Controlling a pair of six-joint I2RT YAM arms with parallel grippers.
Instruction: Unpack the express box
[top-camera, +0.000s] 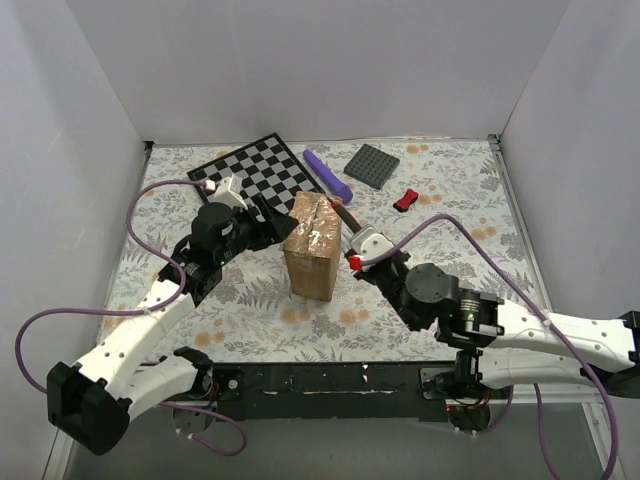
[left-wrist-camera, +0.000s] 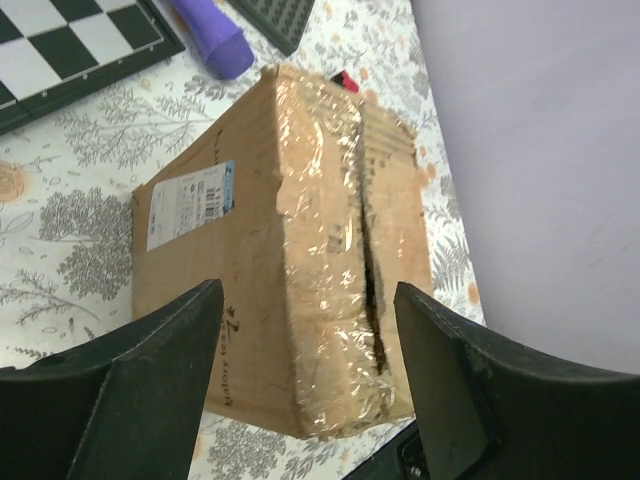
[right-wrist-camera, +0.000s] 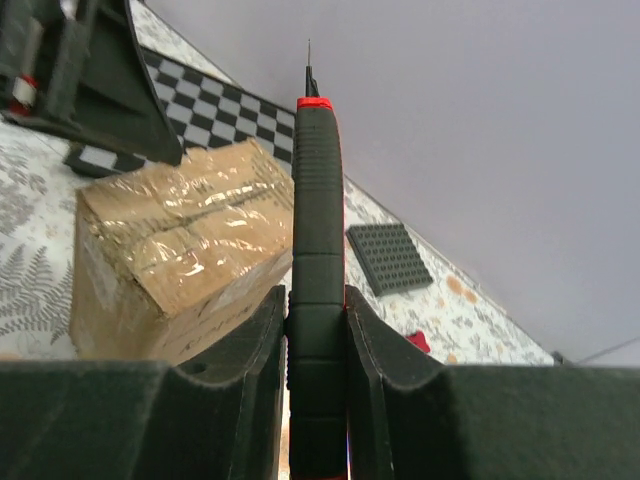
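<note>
Centrally, express box (top-camera: 312, 248) upright on floral table (top-camera: 455, 205), taped seam uppermost, left gripper (left-wrist-camera: 307, 300) on its left with fingers spread wide, right gripper (right-wrist-camera: 316, 310) on its right pinching black cutter (right-wrist-camera: 316, 200), checkerboard (top-camera: 255, 170) behind it.

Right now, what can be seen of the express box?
The express box is a brown cardboard carton standing upright on the floral cloth mid-table. Glossy clear tape covers its top, with a dark slit along the flap seam. One side bears a white label and black handwriting. The left tool hangs open at its left, not gripping it; the cutter in the right tool sits close by its right side, contact unclear.
</note>
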